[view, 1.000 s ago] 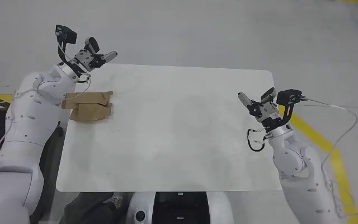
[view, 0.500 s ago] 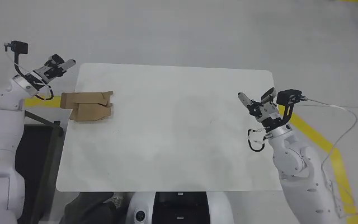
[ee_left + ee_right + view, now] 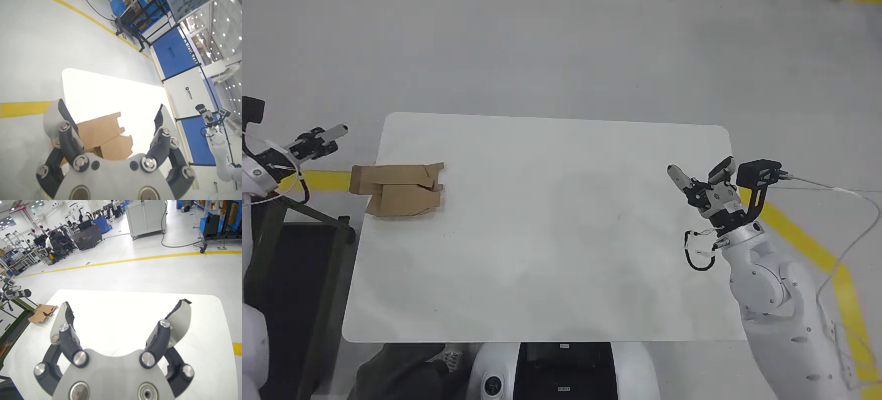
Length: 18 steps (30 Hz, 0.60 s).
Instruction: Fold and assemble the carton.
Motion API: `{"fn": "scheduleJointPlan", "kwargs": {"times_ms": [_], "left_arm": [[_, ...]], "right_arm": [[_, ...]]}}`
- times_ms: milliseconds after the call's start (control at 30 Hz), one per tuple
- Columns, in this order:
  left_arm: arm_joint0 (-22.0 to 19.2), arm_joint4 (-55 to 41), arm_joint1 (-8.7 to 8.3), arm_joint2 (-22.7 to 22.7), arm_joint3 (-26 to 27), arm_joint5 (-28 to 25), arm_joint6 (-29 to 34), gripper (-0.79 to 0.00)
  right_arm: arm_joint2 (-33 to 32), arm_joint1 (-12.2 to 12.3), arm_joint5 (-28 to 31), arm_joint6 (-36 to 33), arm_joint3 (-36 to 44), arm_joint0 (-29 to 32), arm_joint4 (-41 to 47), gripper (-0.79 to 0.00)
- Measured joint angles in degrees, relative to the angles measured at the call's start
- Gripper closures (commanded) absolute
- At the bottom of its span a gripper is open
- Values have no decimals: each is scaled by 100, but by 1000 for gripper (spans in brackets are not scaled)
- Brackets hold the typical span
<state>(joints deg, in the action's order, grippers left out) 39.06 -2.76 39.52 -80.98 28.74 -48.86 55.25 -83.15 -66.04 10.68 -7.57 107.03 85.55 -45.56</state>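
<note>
1. Brown corrugated cardboard carton (image 3: 399, 188), unassembled, lies flat at the left edge of the white rounded-corner table (image 3: 562, 230). One end appears to overhang that edge a little. Flaps lie doubled over one another in at least two layers.
2. Left gripper (image 3: 327, 137): jaws spread wide, nothing held. It sits off the table, beyond the left edge, near the carton but apart from it.
3. Right gripper (image 3: 702, 168): jaws likewise released and empty. It hangs over the table's right edge, well apart from the carton.
4. Judgement: folding not yet begun; no panel stands up.
5. Risks from here:
   - Sheet lies flush on the tabletop, so fingers may skid over it rather than get under an edge.
   - A sideways nudge from the left arm could push the overhanging end round or tip the carton off the table.
   - Pinching the stacked flaps may catch both layers, so the carton would lift as a slab instead of opening.
   - With the right arm so far away, one-handed lifting could bend the cardboard off its crease lines.
</note>
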Motion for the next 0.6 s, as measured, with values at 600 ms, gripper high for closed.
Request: {"fn": "scheduleJointPlan", "kwargs": {"times_ms": [600], "left_arm": [[58, 162, -5, 64, 144, 391, -83, -785]], "right_arm": [[0, 0, 0, 0, 0, 0, 0, -785]]}}
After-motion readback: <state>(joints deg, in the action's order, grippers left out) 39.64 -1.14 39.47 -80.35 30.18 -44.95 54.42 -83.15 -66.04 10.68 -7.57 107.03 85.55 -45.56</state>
